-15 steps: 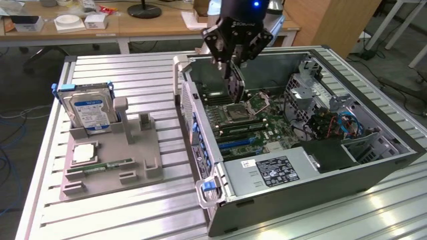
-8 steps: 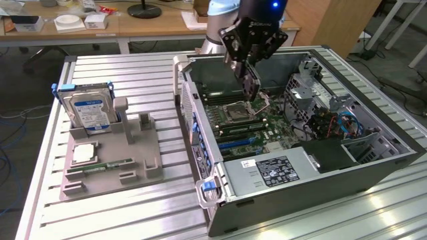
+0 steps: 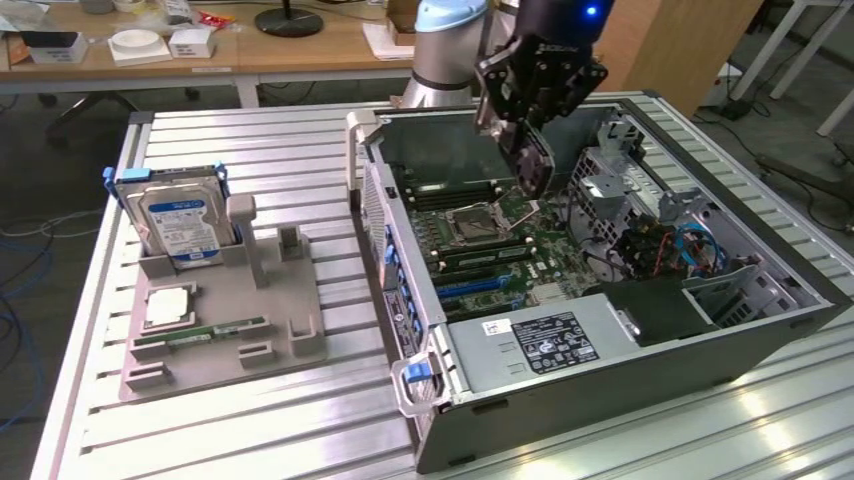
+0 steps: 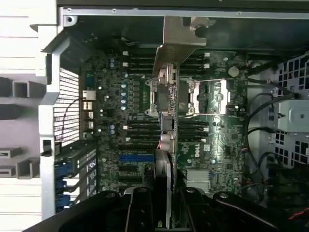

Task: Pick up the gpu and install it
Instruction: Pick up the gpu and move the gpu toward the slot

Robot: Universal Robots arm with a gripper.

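The claw (image 3: 530,128) pinches the gpu (image 3: 535,168) edge-down above the motherboard (image 3: 527,250) inside the open case (image 3: 400,240) (pick-up done, install in hand), and seating it likely calls for squaring its edge to a slot.

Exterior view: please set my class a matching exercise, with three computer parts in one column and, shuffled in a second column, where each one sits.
Column 1:
1. gpu
2. hard drive
3. memory stick

Column 2:
A. standing upright in the grey holder
B. lying flat on the grey holder
C. gripped in the tool, over the open computer case

Pairs: 1-C, 2-A, 3-B
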